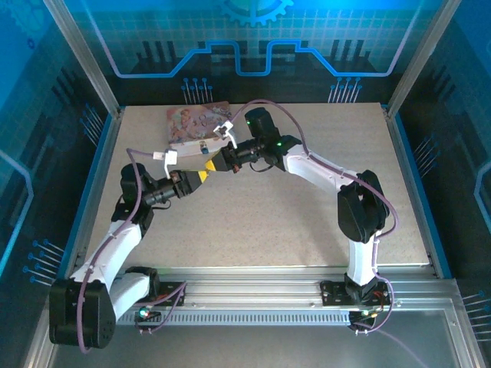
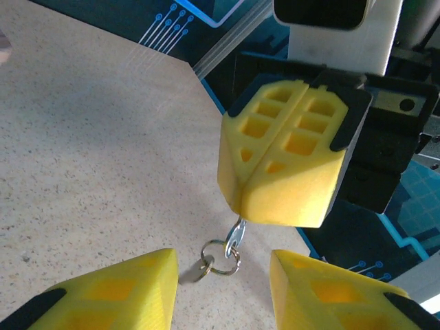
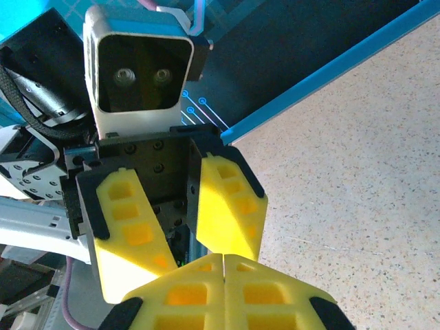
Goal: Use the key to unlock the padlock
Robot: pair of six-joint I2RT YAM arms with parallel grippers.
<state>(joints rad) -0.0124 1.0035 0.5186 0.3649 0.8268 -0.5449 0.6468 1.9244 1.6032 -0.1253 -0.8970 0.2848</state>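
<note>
Two grippers tip to tip | right gripper clamped on key, above key ring | left gripper fingers apart, flanking key ring

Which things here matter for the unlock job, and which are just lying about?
Job:
- thin silver metal key with wire rings, hanging from the shut right gripper
- left gripper, open, close to the rings
- flat pink illustrated box, at the far side of the speckled beige table

Lying about:
- nothing
</note>
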